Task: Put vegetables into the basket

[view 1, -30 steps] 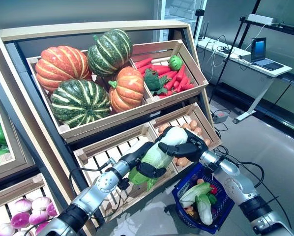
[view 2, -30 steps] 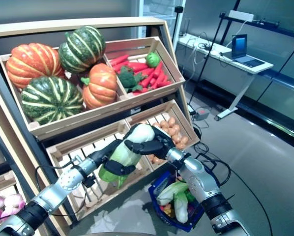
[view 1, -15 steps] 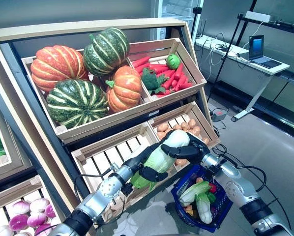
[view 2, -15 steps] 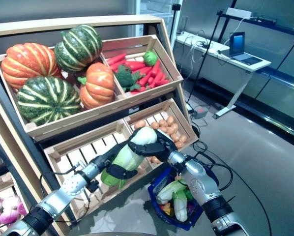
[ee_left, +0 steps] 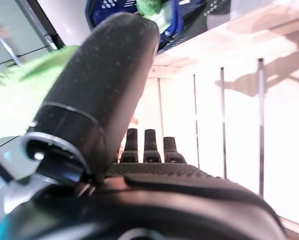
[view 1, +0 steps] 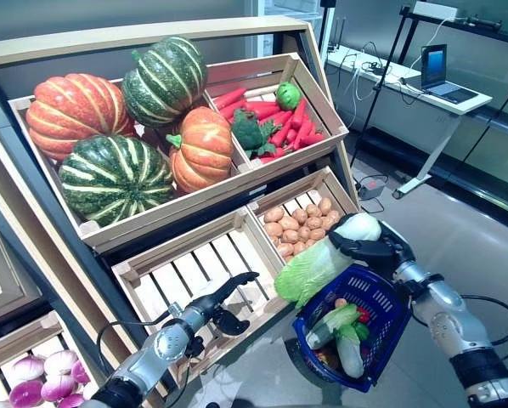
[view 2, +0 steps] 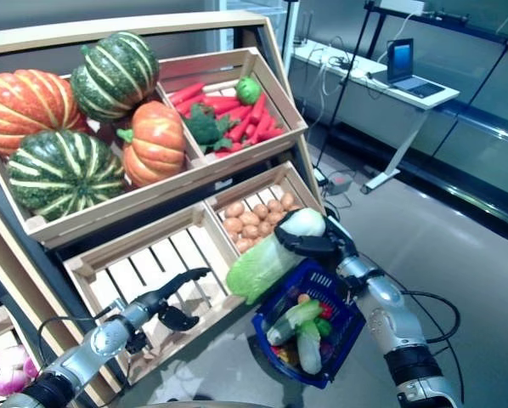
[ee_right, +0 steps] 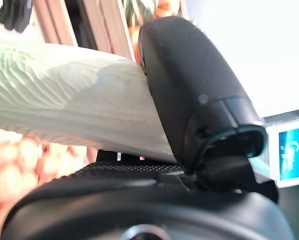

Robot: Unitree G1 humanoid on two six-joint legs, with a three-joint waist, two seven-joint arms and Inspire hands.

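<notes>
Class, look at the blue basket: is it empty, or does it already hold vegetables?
Not empty. The blue basket already holds leafy greens and something red, while the right hand holds a cabbage above its rim.

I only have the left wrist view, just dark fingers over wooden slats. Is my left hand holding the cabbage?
Observer: No. The left hand is open over the slatted crate, holding nothing.
Operator: Where is the cabbage, then?
Observer: The right hand is shut on the cabbage near its white end.
Operator: Is it in the basket?
Observer: Not yet. Its leafy end hangs beside the rim of the blue basket, which already holds other greens.
</notes>
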